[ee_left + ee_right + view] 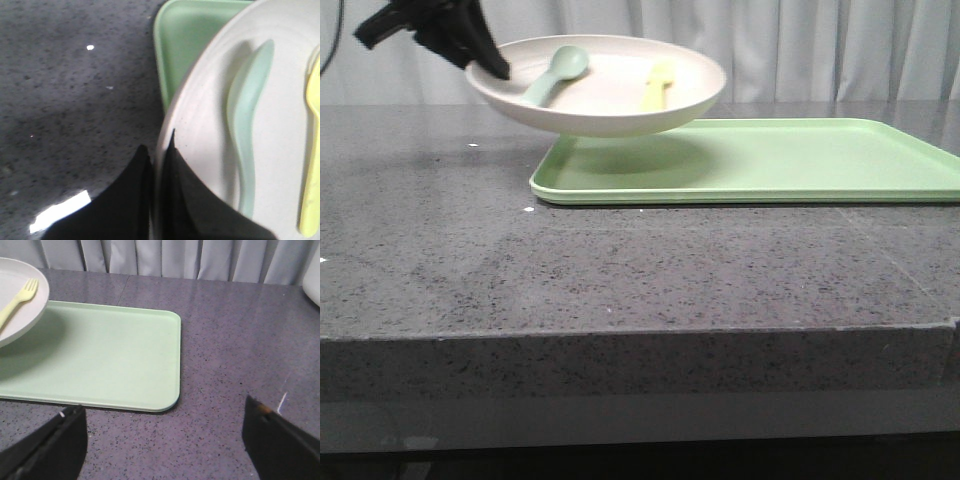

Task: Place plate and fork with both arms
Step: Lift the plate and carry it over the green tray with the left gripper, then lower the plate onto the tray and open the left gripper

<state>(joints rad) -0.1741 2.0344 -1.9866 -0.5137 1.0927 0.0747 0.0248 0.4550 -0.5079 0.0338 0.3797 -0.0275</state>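
**Plate held aloft over the tray's corner**

We see the left claw (490,62) clamped on the rim of the plate (610,105), one finger outside the rim and one inside it in the left wrist view. The plate hangs in the air, clear of the table (620,270), its far side above the left end of the light-green tray (770,160) and casting a shadow there. It tilts slightly, the gripped edge a little higher.

Inside the plate lie the fork (658,85) and a pale-green spoon (555,75), side by side and apart, the spoon nearer the claw.

The right claw (165,440) stands wide open and holds nothing; we see its two dark fingers (280,440) high over bare table, just beside the tray's right end.
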